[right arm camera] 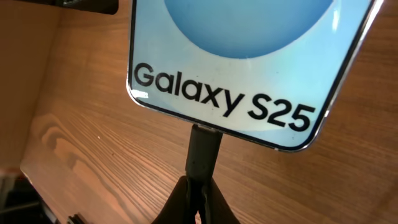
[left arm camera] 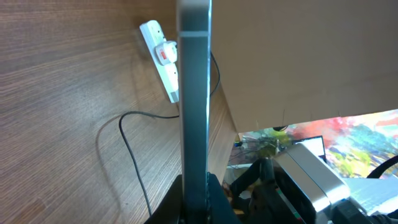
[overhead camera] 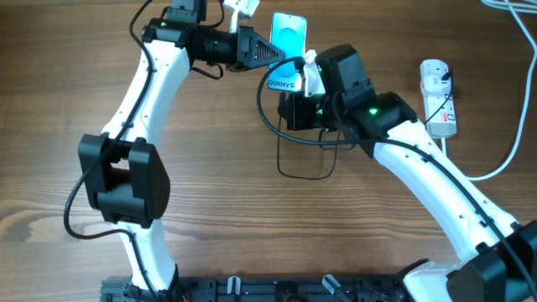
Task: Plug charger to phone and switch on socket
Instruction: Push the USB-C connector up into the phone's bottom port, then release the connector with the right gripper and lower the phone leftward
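Observation:
The phone (overhead camera: 287,42), cyan screen with a white "Galaxy" band, is held up above the table near the far edge. My left gripper (overhead camera: 270,52) is shut on its edge; in the left wrist view the phone (left arm camera: 194,93) runs edge-on out of the jaws (left arm camera: 196,186). My right gripper (right arm camera: 200,190) is shut on the charger's black connector (right arm camera: 204,152), whose tip meets the phone's bottom edge (right arm camera: 236,68). The thin black charger cable (overhead camera: 304,168) loops on the table below. The white socket (overhead camera: 438,98) with a red switch lies at the right, also seen in the left wrist view (left arm camera: 163,57).
The socket's thick white cord (overhead camera: 513,126) curves along the right edge. The right arm (overhead camera: 436,180) crosses the table's right half, the left arm (overhead camera: 138,126) the left half. A black rail (overhead camera: 252,289) lies along the front edge.

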